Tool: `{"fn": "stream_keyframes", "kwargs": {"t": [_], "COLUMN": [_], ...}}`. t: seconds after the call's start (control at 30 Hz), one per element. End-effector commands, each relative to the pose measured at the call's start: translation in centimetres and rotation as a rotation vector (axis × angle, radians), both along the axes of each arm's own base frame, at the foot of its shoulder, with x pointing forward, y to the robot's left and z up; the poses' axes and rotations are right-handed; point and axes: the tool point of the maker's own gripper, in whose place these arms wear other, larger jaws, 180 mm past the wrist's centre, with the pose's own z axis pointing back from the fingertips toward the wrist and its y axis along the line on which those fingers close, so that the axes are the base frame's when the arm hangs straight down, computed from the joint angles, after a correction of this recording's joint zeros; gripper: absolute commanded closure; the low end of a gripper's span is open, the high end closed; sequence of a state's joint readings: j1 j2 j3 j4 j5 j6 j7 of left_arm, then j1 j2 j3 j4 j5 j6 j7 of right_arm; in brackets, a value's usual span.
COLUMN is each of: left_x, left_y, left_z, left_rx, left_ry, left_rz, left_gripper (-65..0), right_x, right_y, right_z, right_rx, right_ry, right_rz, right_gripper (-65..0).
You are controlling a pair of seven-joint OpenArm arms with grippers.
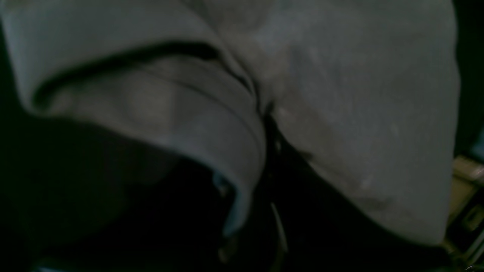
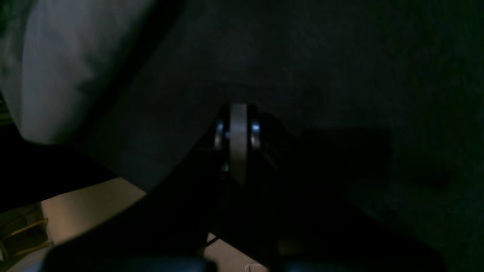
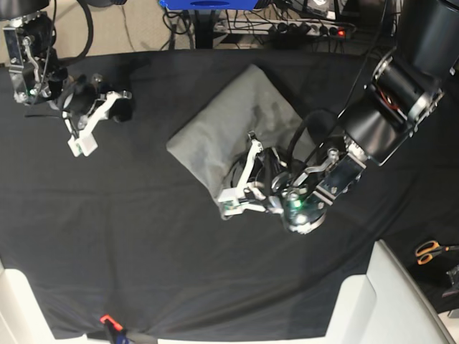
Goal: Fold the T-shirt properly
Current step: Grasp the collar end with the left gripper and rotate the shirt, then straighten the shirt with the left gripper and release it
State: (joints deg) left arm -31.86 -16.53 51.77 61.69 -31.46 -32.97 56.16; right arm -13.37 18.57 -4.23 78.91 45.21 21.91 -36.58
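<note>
Covering the middle of your black surface, the T-shirt lies bundled and partly folded. Your left end effector is clenched on its near edge; carry that edge across low and evenly so layers stay aligned. Your right end effector sits closed and empty, well apart.

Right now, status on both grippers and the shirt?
Left gripper shut on T-shirt at its near edge. Right gripper shut, empty, parked far from the shirt. T-shirt partly folded on black cloth. Nothing in the way.
</note>
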Motion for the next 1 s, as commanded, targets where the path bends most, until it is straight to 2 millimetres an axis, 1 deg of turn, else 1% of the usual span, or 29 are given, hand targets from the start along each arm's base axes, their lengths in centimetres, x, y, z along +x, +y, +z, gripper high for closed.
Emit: {"fn": "stream_keyframes", "kwargs": {"t": [0.0, 0.03, 0.1, 0.23, 0.27, 0.3, 0.4, 0.47, 0.57, 0.63, 0.73, 0.9, 0.97], "left_x": [1.7, 1.9, 2.2, 2.3, 2.3, 2.2, 2.2, 2.2, 1.8, 1.9, 2.1, 2.0, 1.9], "left_y": [-0.3, -0.5, -1.7, -3.4, -3.9, -4.4, -5.9, -6.5, -7.8, -8.3, -8.2, -9.0, -8.5], "left_z": [1.4, 1.5, 1.8, 1.6, 1.6, 1.5, 1.6, 1.7, 2.0, 2.1, 1.8, 1.9, 1.2], "left_rx": [-0.003, 0.008, -0.002, -0.004, -0.002, 0.002, 0.003, 0.009, 0.017, 0.045, 0.083, 0.029, 0.036], "left_ry": [-0.051, -0.062, -0.087, -0.139, -0.151, -0.165, -0.197, -0.21, -0.223, -0.247, -0.269, -0.274, -0.257], "left_rz": [-0.023, -0.04, -0.072, -0.135, -0.157, -0.179, -0.225, -0.252, -0.354, -0.406, -0.425, -0.427, -0.414], "left_gripper": [0.0, 0.0, 0.0, 0.0, 0.0, 0.0, 0.0, 0.0, 0.0, 0.0, 0.0, 0.0, 0.0], "right_x": [1.0, 1.1, 1.1, 1.2, 1.3, 1.6, 2.0, 2.3, 2.4, 2.4, 2.4, 2.4, 2.4], "right_y": [-0.1, 0.0, 0.4, 0.9, 0.7, 0.1, -0.8, -1.6, -2.1, -2.1, -2.1, -2.1, -2.1], "right_z": [1.1, 1.1, 1.2, 1.2, 1.2, 1.4, 1.6, 1.7, 1.7, 1.7, 1.7, 1.7, 1.7], "right_rx": [0.012, 0.013, 0.024, 0.036, 0.036, 0.032, 0.038, 0.036, 0.035, 0.034, 0.036, 0.036, 0.036], "right_ry": [-0.042, -0.044, -0.046, -0.046, -0.048, -0.055, -0.062, -0.068, -0.069, -0.069, -0.069, -0.07, -0.071], "right_rz": [-0.004, -0.005, -0.007, -0.011, -0.02, -0.038, -0.094, -0.126, -0.144, -0.145, -0.146, -0.148, -0.149], "right_gripper": [-0.2, -0.2, -0.2, -0.2, -0.2, -0.2, -0.2, -0.2, -0.2, -0.2, -0.2, -0.2, -0.2]}}
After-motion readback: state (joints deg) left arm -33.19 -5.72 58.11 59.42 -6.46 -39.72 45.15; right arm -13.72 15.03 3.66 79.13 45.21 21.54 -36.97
